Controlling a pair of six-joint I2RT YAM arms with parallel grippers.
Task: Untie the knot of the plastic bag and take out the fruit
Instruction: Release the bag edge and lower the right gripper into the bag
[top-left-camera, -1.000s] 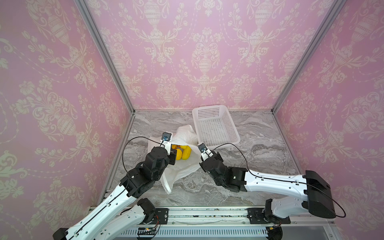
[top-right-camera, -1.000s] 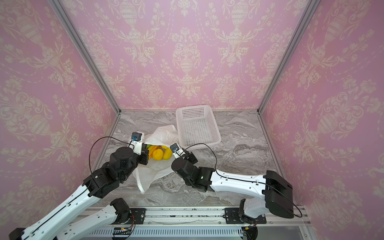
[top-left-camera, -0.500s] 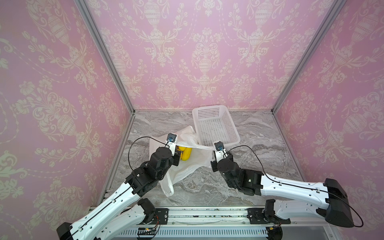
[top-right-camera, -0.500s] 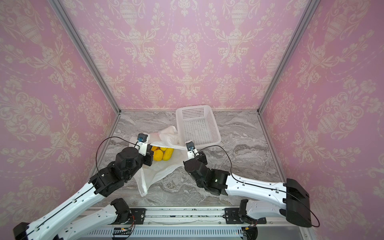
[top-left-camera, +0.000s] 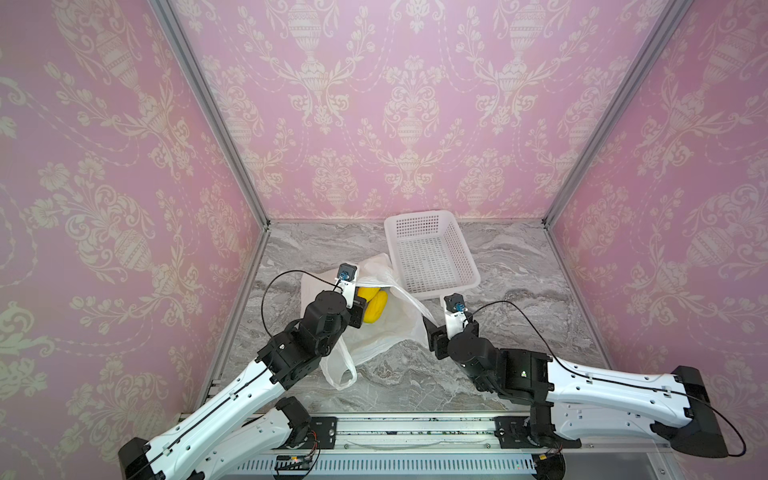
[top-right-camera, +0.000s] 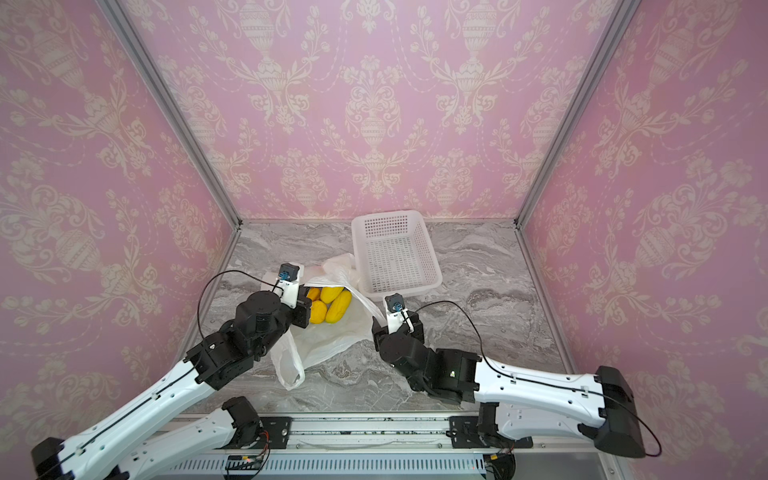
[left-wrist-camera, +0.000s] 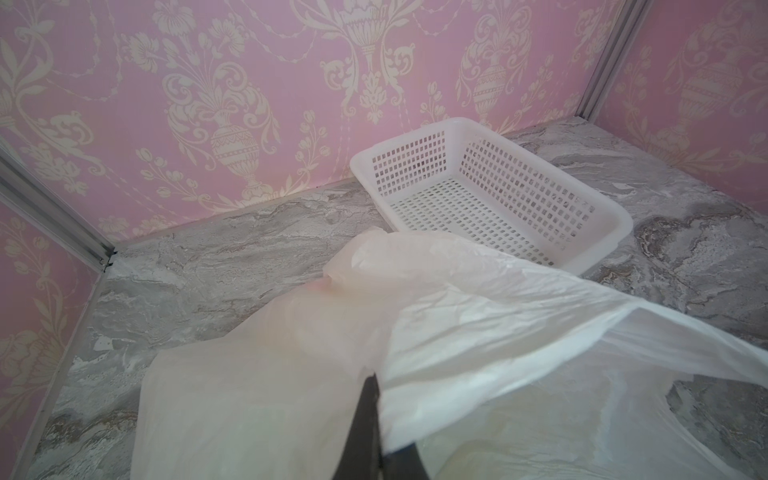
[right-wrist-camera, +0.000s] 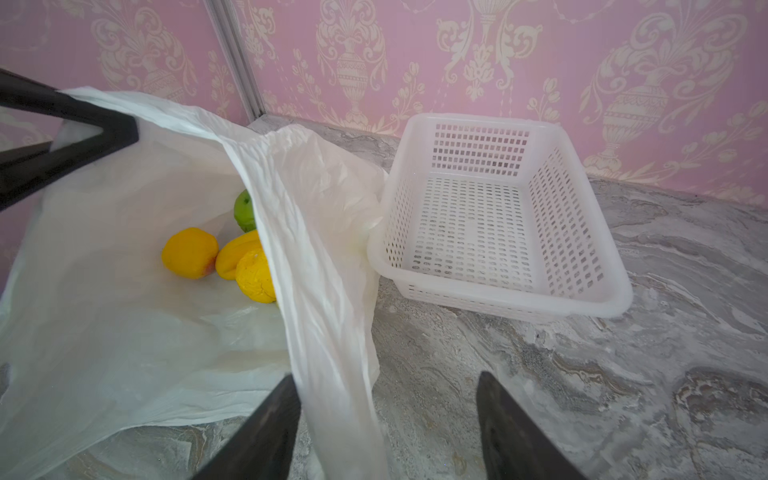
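Observation:
The plastic bag (top-left-camera: 390, 332) (top-right-camera: 332, 340) lies open on the marble floor, left of centre. Its mouth gapes, and yellow fruit (top-left-camera: 374, 305) (top-right-camera: 328, 305) (right-wrist-camera: 189, 252) and a green one (right-wrist-camera: 245, 210) lie inside. The knot is out of view; the handle strips hang apart. My left gripper (left-wrist-camera: 371, 380) is shut on the bag's left edge (left-wrist-camera: 478, 324) and shows as dark fingers (right-wrist-camera: 104, 124) in the right wrist view. My right gripper (right-wrist-camera: 386, 378) (top-left-camera: 430, 328) is open at the bag's right side. A loose strip of bag drapes between its fingers, against one of them.
A white perforated basket (top-left-camera: 432, 291) (top-right-camera: 399, 293) (left-wrist-camera: 623, 224) (right-wrist-camera: 498, 299) stands behind the bag, touching its far right side. One loop handle (top-left-camera: 338, 370) trails toward the front rail. Pink walls close three sides.
My right gripper pulled the bag's edge to the right, stretching the mouth wide, then opened and let the strip go. My left gripper kept its hold and shifted slightly right.

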